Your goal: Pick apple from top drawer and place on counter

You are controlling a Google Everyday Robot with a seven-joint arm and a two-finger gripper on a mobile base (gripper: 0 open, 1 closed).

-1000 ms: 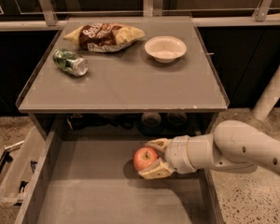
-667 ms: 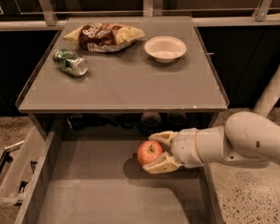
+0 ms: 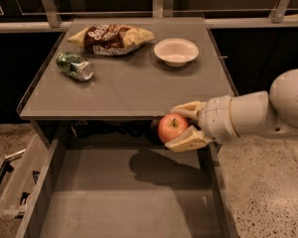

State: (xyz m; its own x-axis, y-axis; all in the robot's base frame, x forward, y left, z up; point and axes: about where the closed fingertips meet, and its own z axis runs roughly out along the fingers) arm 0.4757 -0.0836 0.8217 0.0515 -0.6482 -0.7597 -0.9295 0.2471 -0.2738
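Observation:
My gripper (image 3: 181,127) is shut on the red apple (image 3: 172,127), with one cream finger above it and one below. It holds the apple in the air above the open top drawer (image 3: 124,192), right in front of the counter's (image 3: 134,88) front edge and about level with it. My white arm comes in from the right. The drawer floor is bare, with the apple's shadow on it.
On the counter lie a chip bag (image 3: 111,37) at the back, a white bowl (image 3: 176,51) at the back right, and a crushed green can (image 3: 75,65) on the left. A clear plastic bin (image 3: 20,182) sits on the floor left of the drawer.
My gripper has lifted the apple from low inside the drawer up to the level of the counter's front edge.

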